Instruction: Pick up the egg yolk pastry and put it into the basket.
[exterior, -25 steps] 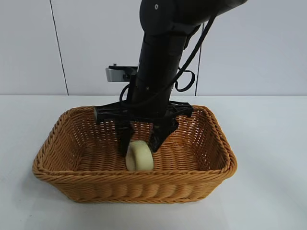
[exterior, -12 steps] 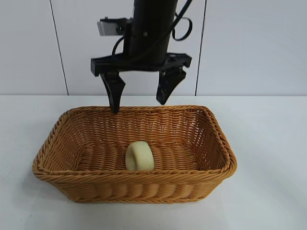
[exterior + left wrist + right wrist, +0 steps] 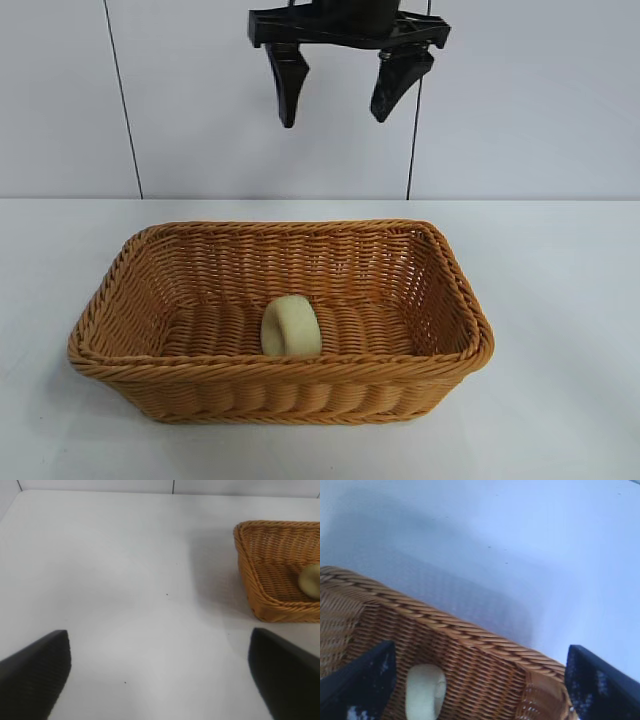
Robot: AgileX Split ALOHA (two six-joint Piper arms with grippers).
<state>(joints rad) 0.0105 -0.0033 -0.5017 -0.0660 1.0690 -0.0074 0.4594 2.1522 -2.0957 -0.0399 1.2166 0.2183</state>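
Jaws of both the right gripper (image 3: 337, 98), at 12 o'clock above, and the left gripper (image 3: 160, 680) are spread, empty. One egg yolk pastry (image 3: 291, 327) is seen in one basket (image 3: 105, 300).

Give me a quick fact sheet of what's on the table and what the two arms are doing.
pastry: egg yolk pastry lies inside the basket, near its front wall
basket: on the white table
right gripper: right gripper open, empty, high above the basket
left gripper: left gripper open, empty, over bare table beside the basket
task state: pastry in basket
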